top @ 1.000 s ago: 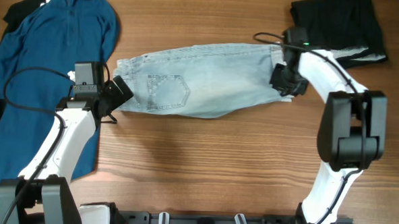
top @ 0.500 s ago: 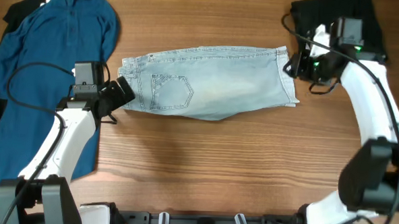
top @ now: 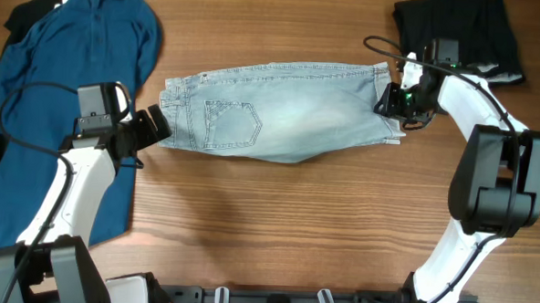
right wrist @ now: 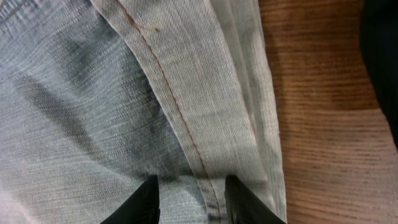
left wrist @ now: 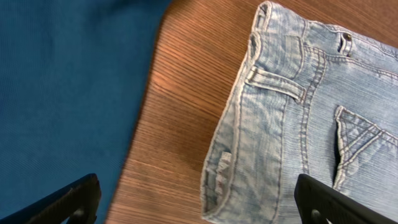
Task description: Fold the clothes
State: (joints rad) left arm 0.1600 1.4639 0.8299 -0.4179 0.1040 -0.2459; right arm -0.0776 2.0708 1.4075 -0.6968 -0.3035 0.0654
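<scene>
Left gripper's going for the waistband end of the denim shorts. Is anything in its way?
Nothing visible. The left gripper, jaws open, sits just off the waistband of the denim shorts, with only bare table between them. The blue shirt lies off to the side, not in the path.

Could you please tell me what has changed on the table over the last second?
The denim shorts shifted slightly to the right and now lie flatter. The right gripper left the cuff, swung out toward the black garment, and has come back to the cuff. The left gripper stayed by the waistband, jaws open. The blue shirt and the black garment stayed where they were.
</scene>
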